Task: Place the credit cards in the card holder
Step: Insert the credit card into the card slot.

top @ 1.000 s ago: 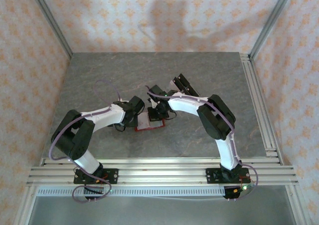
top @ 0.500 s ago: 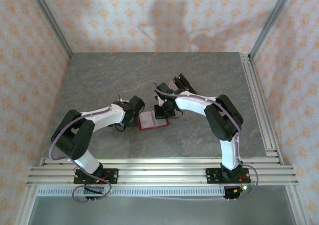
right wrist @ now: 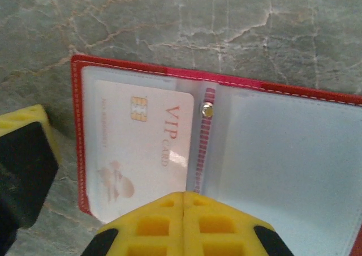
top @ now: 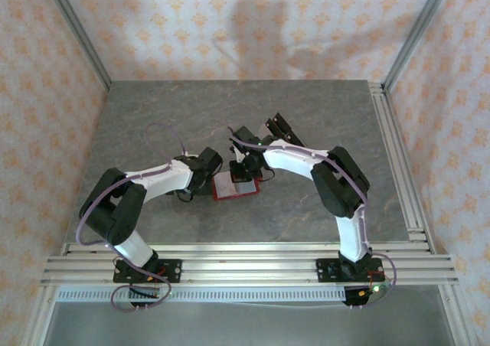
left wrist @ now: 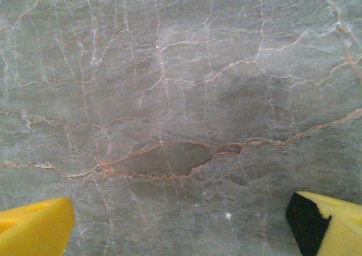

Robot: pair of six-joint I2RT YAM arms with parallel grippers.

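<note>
The card holder (top: 228, 192) is a red wallet lying open on the stone table between the two arms. In the right wrist view its red rim (right wrist: 141, 67) frames clear inner pockets. A pale pink credit card (right wrist: 141, 148) with a gold chip and "VIP CARD" lettering sits inside the left pocket. My right gripper (right wrist: 183, 198) is shut with nothing between its yellow fingers, its tip over the wallet's fold (top: 244, 173). My left gripper (left wrist: 181, 227) is open over bare stone, just left of the wallet (top: 207, 170).
One yellow finger (right wrist: 25, 165) of the left gripper stands beside the wallet's left edge. A clear stand with black blocks (top: 282, 130) sits behind the right arm. Aluminium rails run along the right side (top: 398, 162) and the near edge (top: 245, 258).
The right gripper drew back to the right half a second ago and has come back left over the wallet. The left arm and its open gripper have stayed put.
</note>
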